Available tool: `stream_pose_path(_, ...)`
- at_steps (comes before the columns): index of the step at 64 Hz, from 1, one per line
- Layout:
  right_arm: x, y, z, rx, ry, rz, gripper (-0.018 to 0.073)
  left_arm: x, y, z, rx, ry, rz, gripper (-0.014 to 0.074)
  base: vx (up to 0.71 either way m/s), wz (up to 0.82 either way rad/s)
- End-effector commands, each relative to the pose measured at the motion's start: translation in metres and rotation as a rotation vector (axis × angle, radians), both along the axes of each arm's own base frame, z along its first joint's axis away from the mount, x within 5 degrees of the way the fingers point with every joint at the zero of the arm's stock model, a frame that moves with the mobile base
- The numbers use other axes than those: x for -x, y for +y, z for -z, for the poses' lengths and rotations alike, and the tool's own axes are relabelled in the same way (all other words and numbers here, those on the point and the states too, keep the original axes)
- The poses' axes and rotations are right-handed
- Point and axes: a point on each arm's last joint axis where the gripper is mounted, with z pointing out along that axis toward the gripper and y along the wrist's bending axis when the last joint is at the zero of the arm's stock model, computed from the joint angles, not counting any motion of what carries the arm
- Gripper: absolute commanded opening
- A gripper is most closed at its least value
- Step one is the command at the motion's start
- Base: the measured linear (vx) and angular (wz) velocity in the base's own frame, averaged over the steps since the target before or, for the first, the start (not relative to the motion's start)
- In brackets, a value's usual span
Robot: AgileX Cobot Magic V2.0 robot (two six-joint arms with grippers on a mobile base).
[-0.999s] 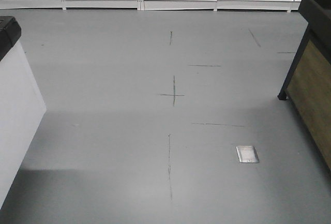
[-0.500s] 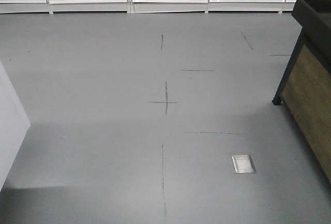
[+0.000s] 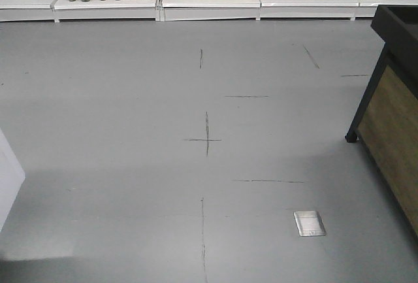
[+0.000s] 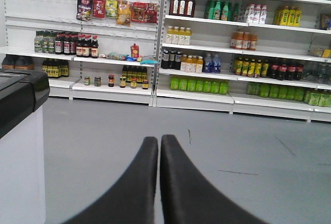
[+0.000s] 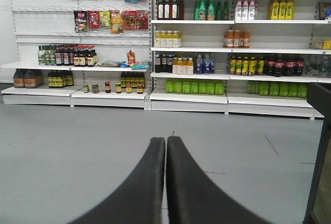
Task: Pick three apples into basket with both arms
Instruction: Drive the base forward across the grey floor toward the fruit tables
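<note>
No apples and no basket show in any view. My left gripper (image 4: 159,140) is shut, its two black fingers pressed together with nothing between them, pointing over bare grey floor toward the shop shelves. My right gripper (image 5: 166,141) is likewise shut and empty, aimed at the same shelving. Neither arm appears in the front view.
Grey floor (image 3: 130,113) with thin dark marks and a small metal floor plate (image 3: 309,223). A black and wood display stand (image 3: 392,113) is at the right. A white counter with a black top (image 4: 20,131) stands at the left. Stocked shelves (image 5: 191,87) line the far wall.
The front view has shifted: the floor marks and plate slid down the frame, the white counter at the left has nearly left view, and the shelves moved left.
</note>
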Motion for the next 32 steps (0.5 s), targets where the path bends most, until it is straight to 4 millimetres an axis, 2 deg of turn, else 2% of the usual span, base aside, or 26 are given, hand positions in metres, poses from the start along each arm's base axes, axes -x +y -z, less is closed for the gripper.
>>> stream_pose_path(1, 0.0011, 0.0003, -0.0024, -0.003, -0.071, -0.004, -0.0008, 0.0015, 0.0001, -0.0068, 0.009, -0.086, -0.001, -0.0007, 0.15, -0.01)
stream_pose_path(32, 0.0011, 0.0003, -0.0024, -0.003, -0.071, -0.004, -0.0008, 0.0015, 0.0001, -0.0068, 0.009, -0.086, -0.001, -0.0007, 0.11, -0.03)
